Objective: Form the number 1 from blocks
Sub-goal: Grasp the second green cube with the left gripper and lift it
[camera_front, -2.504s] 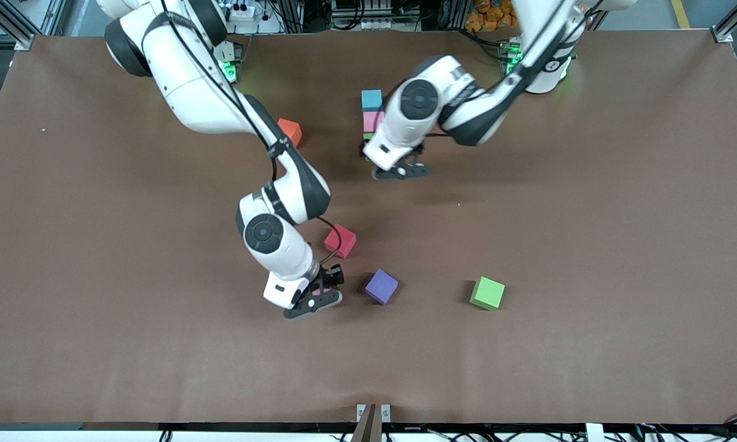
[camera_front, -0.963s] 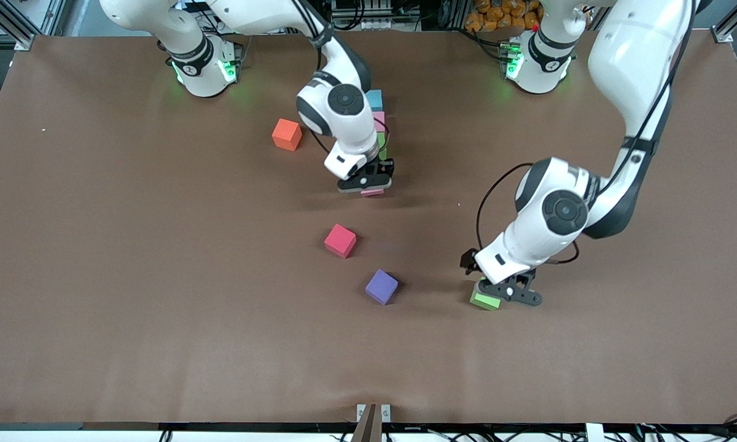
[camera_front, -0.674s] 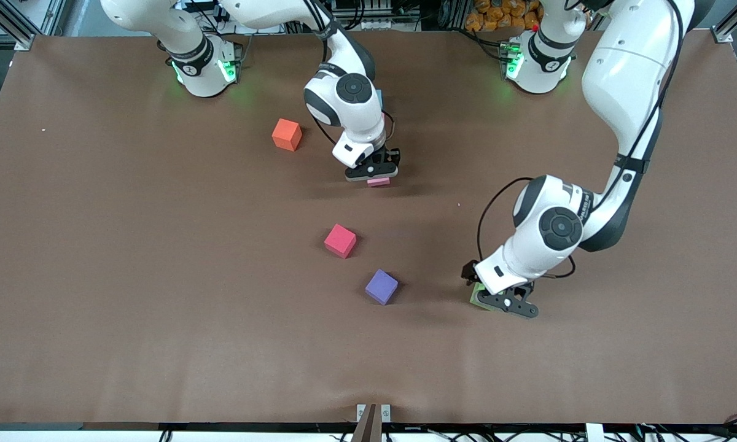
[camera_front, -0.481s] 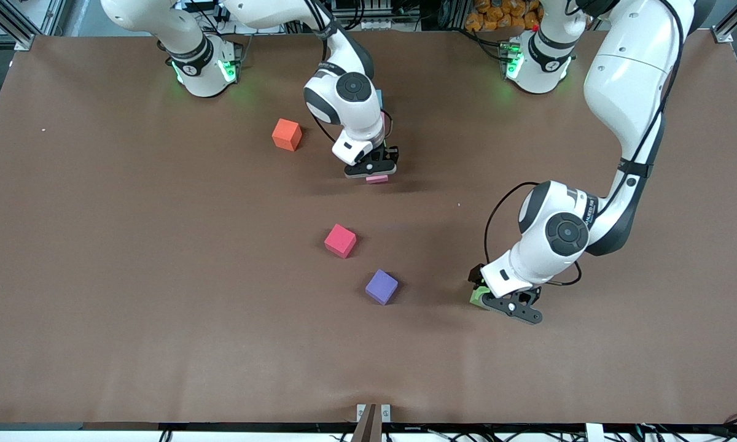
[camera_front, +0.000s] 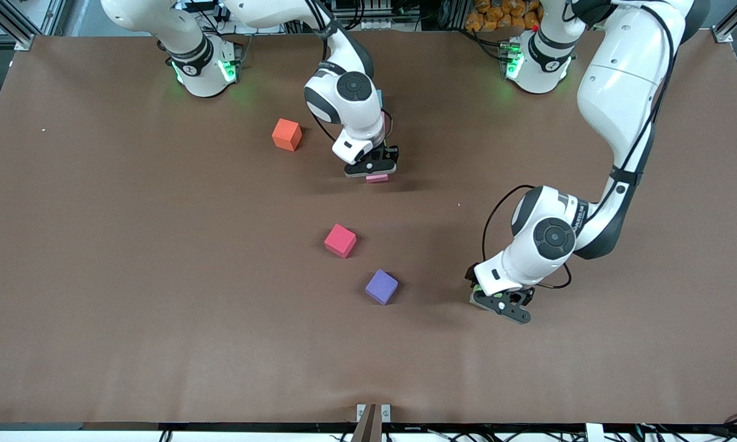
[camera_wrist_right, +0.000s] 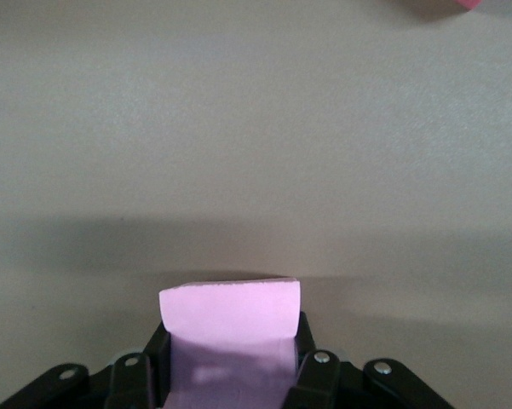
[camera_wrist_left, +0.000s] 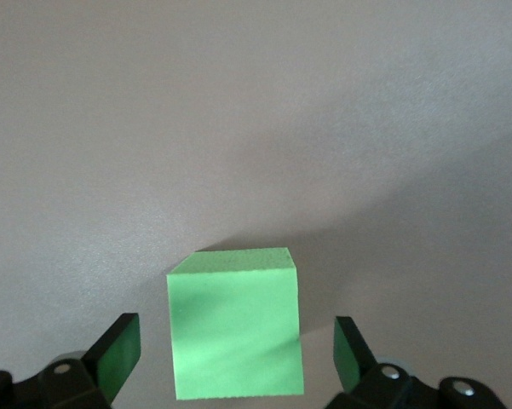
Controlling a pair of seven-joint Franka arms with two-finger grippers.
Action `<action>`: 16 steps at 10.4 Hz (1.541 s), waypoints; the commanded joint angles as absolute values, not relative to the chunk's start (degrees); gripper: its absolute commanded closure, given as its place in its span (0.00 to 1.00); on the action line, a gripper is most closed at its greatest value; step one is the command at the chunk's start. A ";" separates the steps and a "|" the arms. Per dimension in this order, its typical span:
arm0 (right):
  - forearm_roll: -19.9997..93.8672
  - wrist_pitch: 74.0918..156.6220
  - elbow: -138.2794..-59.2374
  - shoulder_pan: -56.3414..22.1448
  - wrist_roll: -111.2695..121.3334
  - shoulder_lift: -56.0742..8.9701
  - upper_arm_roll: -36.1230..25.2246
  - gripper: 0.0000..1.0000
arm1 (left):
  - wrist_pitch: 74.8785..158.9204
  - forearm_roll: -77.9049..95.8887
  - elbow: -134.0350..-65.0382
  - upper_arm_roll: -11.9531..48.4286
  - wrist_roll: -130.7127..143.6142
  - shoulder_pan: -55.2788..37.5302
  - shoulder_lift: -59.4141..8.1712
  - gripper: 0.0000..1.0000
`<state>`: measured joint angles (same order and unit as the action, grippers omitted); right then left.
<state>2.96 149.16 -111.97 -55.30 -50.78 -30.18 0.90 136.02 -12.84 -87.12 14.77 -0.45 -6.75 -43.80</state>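
A pale pink block (camera_front: 377, 178) (camera_wrist_right: 230, 317) is clamped in my right gripper (camera_front: 372, 170) (camera_wrist_right: 230, 366), low over the middle of the table. The right wrist covers almost all of the row with the light blue, pink and green blocks there. My left gripper (camera_front: 497, 301) (camera_wrist_left: 236, 345) is down around the second bright green block (camera_wrist_left: 236, 322), toward the left arm's end. It is open, with one finger (camera_wrist_left: 119, 354) on each side of the block and a gap at both sides. In the front view the hand hides nearly all of that block.
An orange cube (camera_front: 287, 134) lies toward the right arm's end, beside the right wrist. A red cube (camera_front: 340, 240) and a purple cube (camera_front: 381, 286) sit nearer the camera, between the two grippers. Bare brown table (camera_front: 159, 276) surrounds them.
The right arm carried the pink block from the front of the table to the hidden row. The left arm swung from that row to the green block and lowered around it.
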 commanded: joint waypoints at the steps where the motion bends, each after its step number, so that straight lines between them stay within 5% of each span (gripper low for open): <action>1: 1.76 149.77 -113.99 -56.16 -53.00 -28.56 0.53 1.00 | 136.76 -14.24 -86.66 14.24 -1.23 -7.29 -44.56 0.03; 3: 1.76 149.77 -114.17 -56.95 -53.00 -28.48 0.44 1.00 | 136.85 -14.24 -86.57 14.24 -1.23 -7.56 -44.65 0.35; 6: 1.67 150.20 -115.22 -57.13 -53.09 -28.04 0.44 1.00 | 137.46 -14.33 -86.75 14.24 -1.14 -7.91 -45.35 1.00; 12: 1.67 150.73 -116.19 -58.71 -53.26 -27.86 0.26 1.00 | 130.19 -13.54 -91.66 15.81 12.36 -9.05 -37.55 1.00; 13: 1.67 150.56 -116.02 -58.62 -53.70 -27.86 0.18 0.39 | 128.34 -12.58 -92.28 16.95 14.31 -9.05 -35.96 1.00; 14: 1.67 150.30 -116.02 -58.36 -55.09 -27.86 0.18 0.00 | 126.15 -10.48 -92.29 17.31 14.33 -9.05 -34.99 1.00; 16: 1.67 150.03 -115.93 -58.36 -55.55 -27.60 0.18 0.00 | 124.28 -9.49 -92.29 18.36 13.80 -9.05 -33.84 1.00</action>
